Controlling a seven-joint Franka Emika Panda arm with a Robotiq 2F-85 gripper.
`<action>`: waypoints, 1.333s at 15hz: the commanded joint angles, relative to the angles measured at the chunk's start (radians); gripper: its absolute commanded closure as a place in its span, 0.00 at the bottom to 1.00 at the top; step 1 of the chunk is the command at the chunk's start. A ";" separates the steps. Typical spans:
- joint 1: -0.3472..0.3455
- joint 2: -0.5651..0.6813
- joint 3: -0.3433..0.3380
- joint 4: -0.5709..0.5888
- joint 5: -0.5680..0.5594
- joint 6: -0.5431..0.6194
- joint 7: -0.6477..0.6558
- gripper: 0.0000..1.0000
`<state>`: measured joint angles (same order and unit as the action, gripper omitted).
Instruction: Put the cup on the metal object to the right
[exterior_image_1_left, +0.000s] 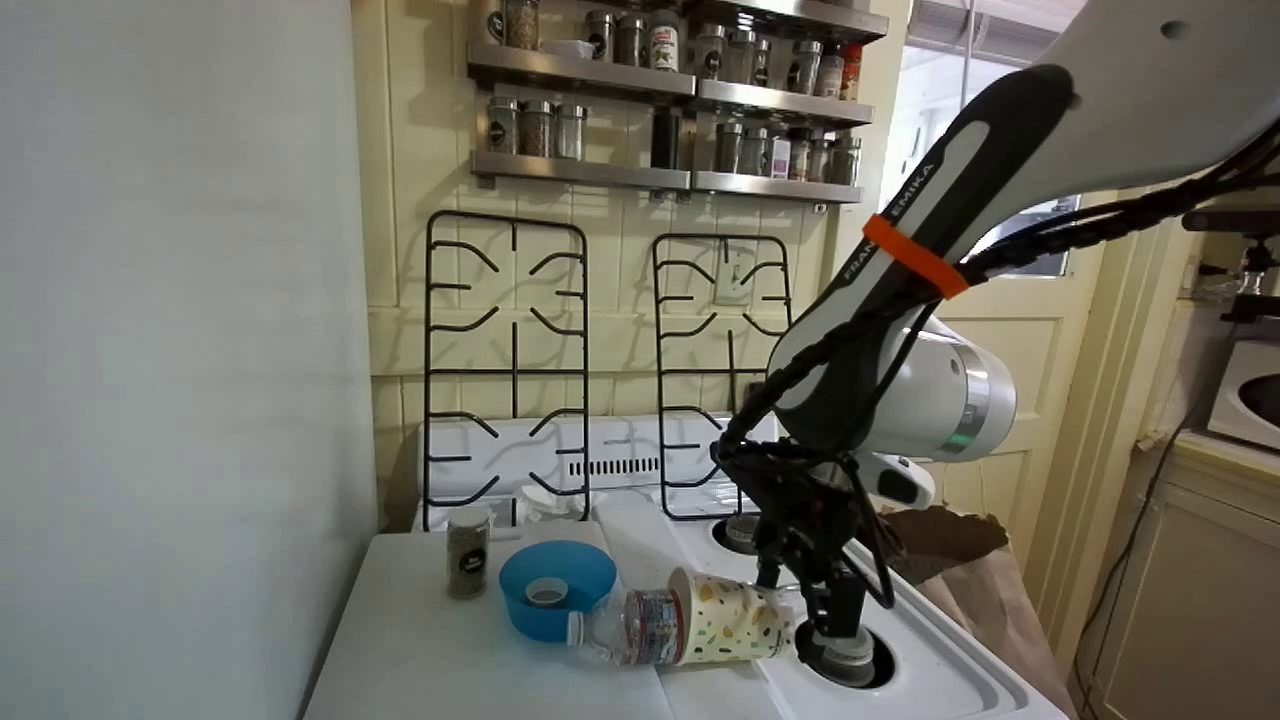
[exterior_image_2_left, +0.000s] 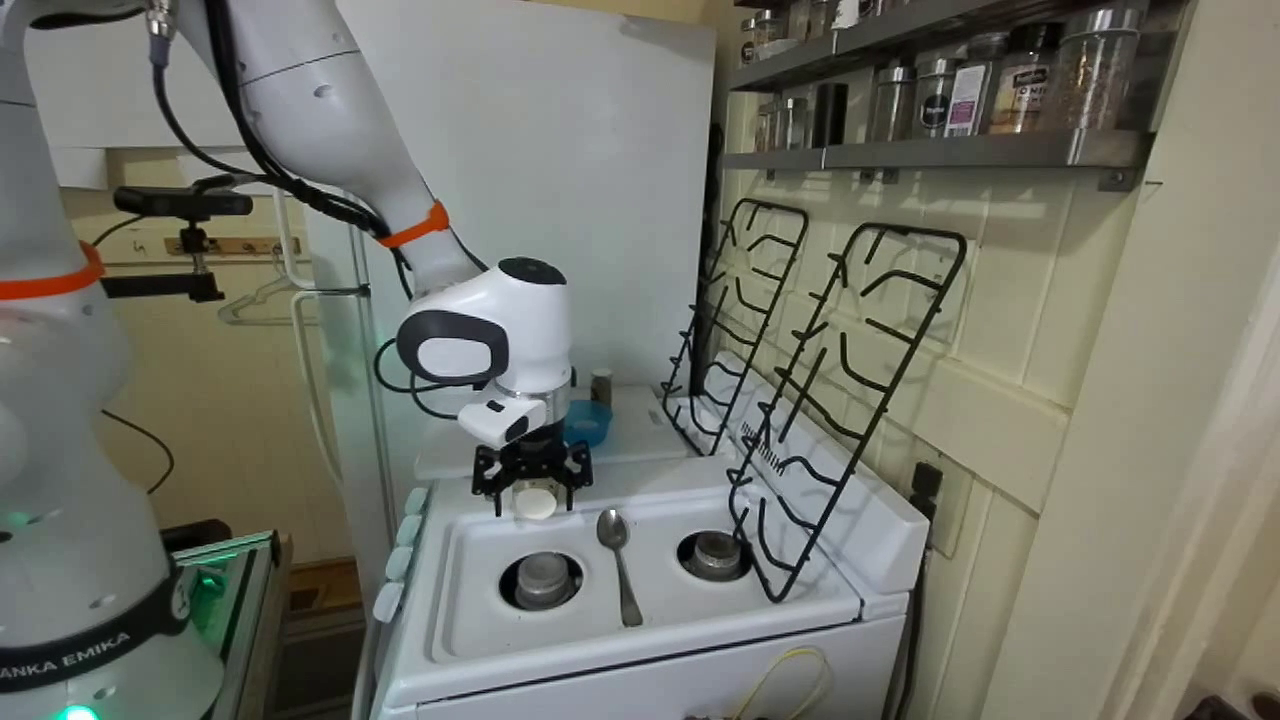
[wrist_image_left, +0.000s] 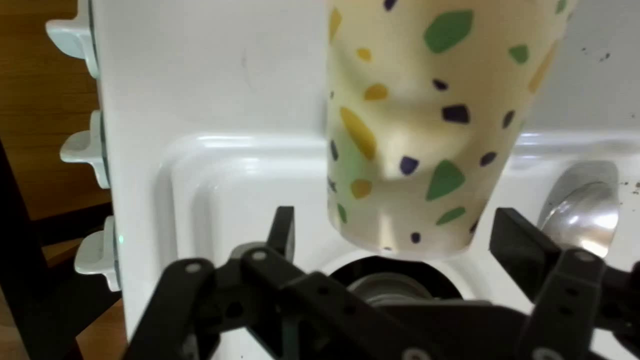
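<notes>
The cream-white speckled cup (exterior_image_1_left: 735, 620) lies on its side on the white stove top, its base towards my gripper. Its round base (exterior_image_2_left: 535, 503) faces out in an exterior view, and its side (wrist_image_left: 420, 150) fills the upper middle of the wrist view. My gripper (wrist_image_left: 394, 230) is open, its fingers apart on either side of the cup's base end, with gaps visible. It also shows in both exterior views (exterior_image_1_left: 808, 600) (exterior_image_2_left: 534, 507). A round metal burner (exterior_image_2_left: 544, 580) sits in a dark hole near the cup's base, partly hidden by the gripper in the wrist view (wrist_image_left: 392, 287). Another burner (exterior_image_2_left: 717, 555) sits near the back.
A clear plastic bottle (exterior_image_1_left: 630, 630) lies against or inside the cup's mouth; I cannot tell which. A blue bowl (exterior_image_1_left: 570, 548) and a spice jar (exterior_image_1_left: 467, 555) stand beyond. A spoon (exterior_image_2_left: 622, 570) lies between the burners. Black grates (exterior_image_2_left: 850, 440) lean on the wall.
</notes>
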<state>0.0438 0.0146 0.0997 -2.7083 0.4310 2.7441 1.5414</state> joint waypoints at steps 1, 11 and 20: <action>0.024 0.033 -0.001 0.018 0.008 0.056 0.046 0.00; 0.038 0.040 -0.011 0.025 -0.045 0.048 0.080 0.51; 0.039 -0.184 -0.037 0.049 0.116 -0.195 -0.387 0.60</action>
<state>0.0732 -0.0799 0.0902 -2.6567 0.4718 2.6603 1.3286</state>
